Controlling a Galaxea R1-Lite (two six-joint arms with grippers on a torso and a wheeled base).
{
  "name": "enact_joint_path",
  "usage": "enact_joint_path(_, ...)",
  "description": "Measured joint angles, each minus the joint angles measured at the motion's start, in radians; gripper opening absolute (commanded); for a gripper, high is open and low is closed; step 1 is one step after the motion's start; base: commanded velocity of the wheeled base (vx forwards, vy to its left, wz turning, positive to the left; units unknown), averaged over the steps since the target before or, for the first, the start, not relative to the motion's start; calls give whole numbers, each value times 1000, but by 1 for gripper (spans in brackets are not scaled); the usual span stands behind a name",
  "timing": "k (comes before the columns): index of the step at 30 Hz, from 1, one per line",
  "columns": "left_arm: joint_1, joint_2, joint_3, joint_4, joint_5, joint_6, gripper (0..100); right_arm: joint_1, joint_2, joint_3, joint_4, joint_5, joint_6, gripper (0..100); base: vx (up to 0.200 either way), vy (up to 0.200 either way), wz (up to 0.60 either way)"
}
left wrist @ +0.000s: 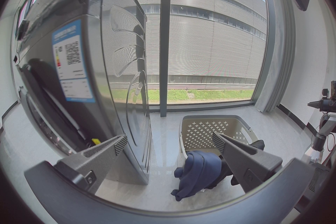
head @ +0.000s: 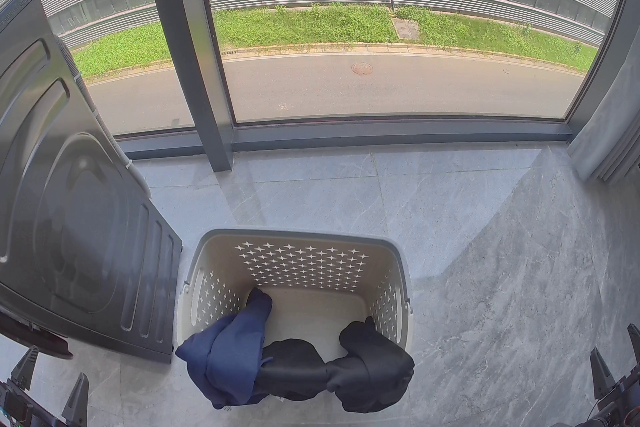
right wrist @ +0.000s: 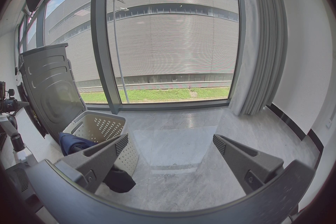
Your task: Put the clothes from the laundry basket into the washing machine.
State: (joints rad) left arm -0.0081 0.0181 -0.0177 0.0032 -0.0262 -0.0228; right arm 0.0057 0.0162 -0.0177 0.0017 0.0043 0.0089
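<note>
The clothes are lying over the near rim of the laundry basket [head: 293, 235], in the lower middle of the head view. A navy piece [head: 230, 348] is spilling out on the left. A black piece [head: 347, 371] is sagging over the rim to its right, and the two are touching. The basket is sitting on the grey floor [head: 467, 235], just beside the washing machine [head: 73, 228], whose side panel is taking up the left of the frame.

I am holding my left claw [left wrist: 168, 139] wide open and gripping nothing. My right claw [right wrist: 170, 140] is doing the same. Both are hanging at the bottom corners of the head view, apart from the cloth.

I am judging this to be the first grab. The navy piece is lying nearest the machine, so I am favouring my left claw. I should be coming down on the thick bunch at the rim and biting deep. Then I should be lifting straight up, so the basket is not dragging along. The black piece may be tagging along with it.

A blue and white label [left wrist: 71, 60] with a square code and colour bars is sticking to the machine's front. Its print is too small for me to read.
</note>
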Motion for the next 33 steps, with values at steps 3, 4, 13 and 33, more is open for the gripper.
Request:
enact_joint_path(3,0,0,0,0,0,0,100,0,0,0,0,0,0,100,-200,0,0)
enact_joint_path(4,0,0,0,0,0,0,100,0,0,0,0,0,0,100,-200,0,0)
enact_joint_path(13,0,0,0,0,0,-1,100,0,0,0,0,0,0,100,-200,0,0)
enact_joint_path(33,0,0,0,0,0,-1,100,0,0,0,0,0,0,100,-40,70,0)
